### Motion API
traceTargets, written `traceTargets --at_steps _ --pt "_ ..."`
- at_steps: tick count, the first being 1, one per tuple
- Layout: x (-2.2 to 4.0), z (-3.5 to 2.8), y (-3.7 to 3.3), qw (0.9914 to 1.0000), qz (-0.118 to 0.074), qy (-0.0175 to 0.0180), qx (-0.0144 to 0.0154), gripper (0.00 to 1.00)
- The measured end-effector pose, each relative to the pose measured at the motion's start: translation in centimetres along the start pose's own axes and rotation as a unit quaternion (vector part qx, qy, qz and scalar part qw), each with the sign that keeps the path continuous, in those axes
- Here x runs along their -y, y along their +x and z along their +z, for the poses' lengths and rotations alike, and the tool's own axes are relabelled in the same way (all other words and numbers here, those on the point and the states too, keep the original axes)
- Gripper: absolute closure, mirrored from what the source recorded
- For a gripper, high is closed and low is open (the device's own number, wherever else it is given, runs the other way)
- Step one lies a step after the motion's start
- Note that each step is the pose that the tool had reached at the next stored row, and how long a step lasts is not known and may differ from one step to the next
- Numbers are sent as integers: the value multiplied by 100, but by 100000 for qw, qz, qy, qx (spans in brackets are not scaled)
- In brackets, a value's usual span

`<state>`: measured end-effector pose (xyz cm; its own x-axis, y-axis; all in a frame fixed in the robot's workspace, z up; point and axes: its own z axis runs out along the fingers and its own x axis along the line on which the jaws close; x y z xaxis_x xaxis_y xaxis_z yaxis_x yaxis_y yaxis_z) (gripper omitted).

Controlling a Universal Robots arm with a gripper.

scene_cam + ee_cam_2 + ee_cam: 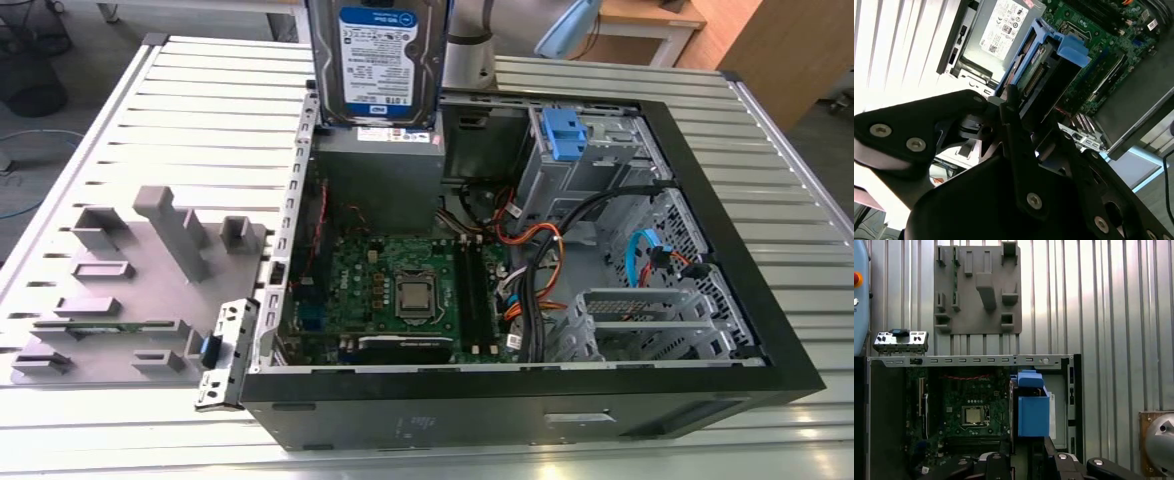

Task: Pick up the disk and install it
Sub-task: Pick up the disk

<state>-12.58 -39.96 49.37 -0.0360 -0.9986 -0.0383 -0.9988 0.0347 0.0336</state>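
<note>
Gripper (1026,107) clamped on the disk (388,62) — lifted, hanging at twelve o'clock over the open computer case (467,425) in the exterior view — not yet installed.

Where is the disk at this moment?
In the exterior view the disk hangs upright at top centre, above the open computer case, just over the grey power-supply box; the gripper holds it.

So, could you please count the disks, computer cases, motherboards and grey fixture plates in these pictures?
Silver rectangular disk with blue plastic frame: 1
Open black computer case: 1
Green motherboard: 1
Grey plastic fixture plate with raised blocks: 1
Total: 4
</note>
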Motion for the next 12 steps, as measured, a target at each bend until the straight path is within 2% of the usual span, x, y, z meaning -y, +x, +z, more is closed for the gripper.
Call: traceTargets --at_steps 12 --pt "276 -9 -10 100000 3 -5 -3 65"
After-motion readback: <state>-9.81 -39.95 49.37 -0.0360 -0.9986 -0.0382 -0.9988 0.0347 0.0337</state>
